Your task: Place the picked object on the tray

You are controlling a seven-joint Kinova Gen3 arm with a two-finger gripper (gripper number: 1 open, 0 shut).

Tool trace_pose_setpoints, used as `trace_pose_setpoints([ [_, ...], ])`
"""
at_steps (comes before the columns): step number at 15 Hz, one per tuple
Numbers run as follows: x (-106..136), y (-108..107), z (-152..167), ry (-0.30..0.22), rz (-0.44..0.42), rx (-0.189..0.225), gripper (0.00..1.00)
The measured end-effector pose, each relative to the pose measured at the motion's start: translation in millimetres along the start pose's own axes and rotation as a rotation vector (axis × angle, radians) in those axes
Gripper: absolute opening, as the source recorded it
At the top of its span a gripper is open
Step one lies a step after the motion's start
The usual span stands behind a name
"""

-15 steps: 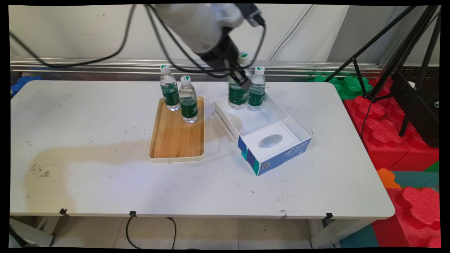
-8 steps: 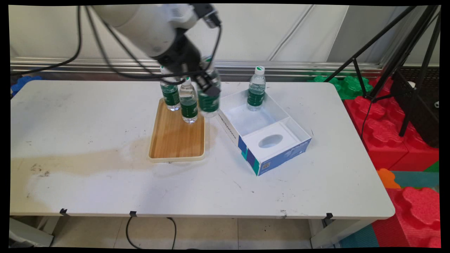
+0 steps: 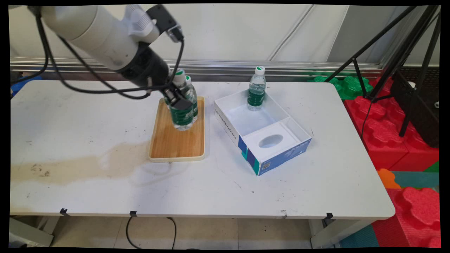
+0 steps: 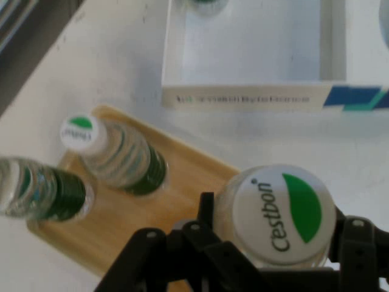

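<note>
Four clear plastic water bottles with green labels and white-and-green caps are in sight, along with one tray, one box and one table. Two of the bottles stand on the rectangular wooden tray with a pale rim (image 3: 165,147), which lies left of centre on the scuffed white table (image 3: 88,116). In the hand view they are the rear tray bottle (image 4: 39,191), cut off by the picture's left edge, and the front tray bottle (image 4: 118,155) beside it; in the main view the arm and the held bottle hide nearly all of both.

The black two-finger gripper (image 3: 177,100) hangs over the far half of the tray, its fingers closed around the body of the held water bottle (image 3: 181,114), well below the cap. That bottle hangs upright between the fingers, its base just above the tray's wood; whether it touches the wood I cannot tell. In the hand view its cap, lettered "Cestbon" (image 4: 282,213), sits directly above the linkage. The two standing bottles are just behind it, close enough to crowd that end of the tray.

To the right, well apart from the tray, lies the open white cardboard box with blue and teal ends (image 3: 267,165). The fourth bottle (image 3: 256,89) stands upright in its far corner. A white insert with an oval hole (image 3: 270,140) fills the box's near end.
</note>
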Motion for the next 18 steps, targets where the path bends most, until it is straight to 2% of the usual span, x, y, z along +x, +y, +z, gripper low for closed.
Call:
trace_pose_setpoints([
  [4,-17.3,0.0,5.9,-0.021,-0.019,-0.008,0.0],
  [9,-25.0,-0.1,26.1,-0.021,-0.037,-0.006,0.0],
  [18,-32.7,-1.1,87.7,-0.017,-0.051,-0.007,0.0],
])
